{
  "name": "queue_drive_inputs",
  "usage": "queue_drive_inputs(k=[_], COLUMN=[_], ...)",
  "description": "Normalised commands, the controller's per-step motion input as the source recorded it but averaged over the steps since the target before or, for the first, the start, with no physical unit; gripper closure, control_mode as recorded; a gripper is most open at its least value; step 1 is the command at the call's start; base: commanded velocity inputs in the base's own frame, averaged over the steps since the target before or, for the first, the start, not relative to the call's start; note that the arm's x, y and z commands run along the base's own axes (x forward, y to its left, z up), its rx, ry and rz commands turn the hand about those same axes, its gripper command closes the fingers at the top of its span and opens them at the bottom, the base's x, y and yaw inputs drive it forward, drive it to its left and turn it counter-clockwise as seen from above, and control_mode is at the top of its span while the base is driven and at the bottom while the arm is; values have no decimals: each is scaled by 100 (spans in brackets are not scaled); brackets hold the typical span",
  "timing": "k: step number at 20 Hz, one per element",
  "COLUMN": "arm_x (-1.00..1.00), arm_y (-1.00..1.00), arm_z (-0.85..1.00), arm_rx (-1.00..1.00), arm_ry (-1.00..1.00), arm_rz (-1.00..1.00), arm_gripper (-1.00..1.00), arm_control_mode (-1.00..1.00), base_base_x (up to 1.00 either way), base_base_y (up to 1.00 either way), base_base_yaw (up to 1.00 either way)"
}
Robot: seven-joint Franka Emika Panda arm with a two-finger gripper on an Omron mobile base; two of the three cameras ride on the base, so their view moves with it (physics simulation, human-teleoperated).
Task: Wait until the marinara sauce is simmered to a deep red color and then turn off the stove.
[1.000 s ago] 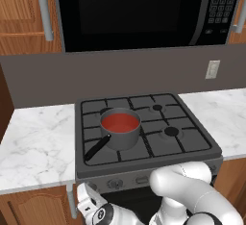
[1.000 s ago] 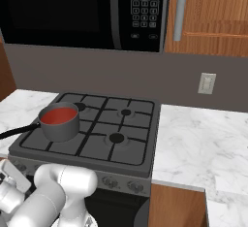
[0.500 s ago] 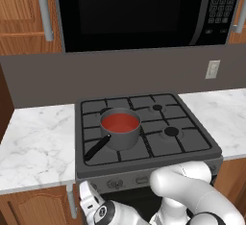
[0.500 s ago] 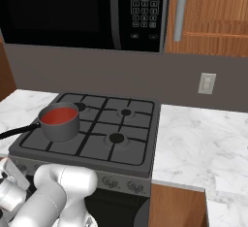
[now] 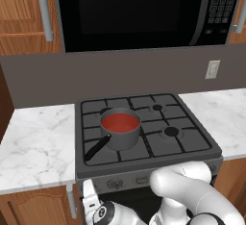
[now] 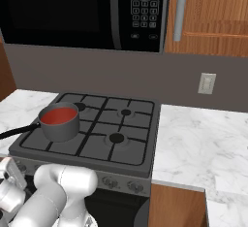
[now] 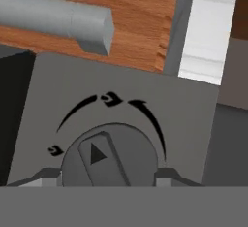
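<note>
Sitting on the front-left burner of the stove (image 5: 144, 132) is the saucepan (image 5: 119, 131), handle pointing toward the front-left corner. Marinara sauce (image 5: 120, 122) inside reads red, a flat disc ringed by the dark rim; same pan in the right base view (image 6: 59, 122), sauce (image 6: 58, 116) red there too.

Tool (image 7: 109, 182) is down at the stove's front panel, below and in front of the pan, left end of the panel. In the hand view it sits right on a knob (image 7: 109, 159): grey round dial with a raised bar and a dark arrow mark, arc and flame marks printed above it. Fingertips (image 7: 48, 175) flank the knob on both sides, so the tool is clamped on the knob, jaws closed to its width.

Wooden cabinet front with a grey handle (image 7: 58, 20) and a strip of white counter edge (image 7: 210, 27) lie beyond the panel. Marble counter (image 5: 33, 137) flanks the stove on both sides; black microwave (image 5: 134, 10) hangs above.
</note>
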Motion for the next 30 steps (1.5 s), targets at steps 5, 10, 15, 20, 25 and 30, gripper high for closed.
queue_drive_inputs(k=[5,10,15,20,25,30], arm_x=[0,0,0,0,0,0], arm_y=[0,0,0,0,0,0], arm_z=[0,0,0,0,0,0], arm_rx=[27,29,30,31,30,28], arm_ry=[0,0,0,0,0,0], arm_rz=[-7,-7,-6,-6,-6,-6], arm_gripper=[100,100,100,100,100,100], arm_control_mode=[-100,-100,-100,-100,-100,-100], base_base_x=[0,0,0,0,0,0], base_base_y=[0,0,0,0,0,0], base_base_yaw=[0,0,0,0,0,0])
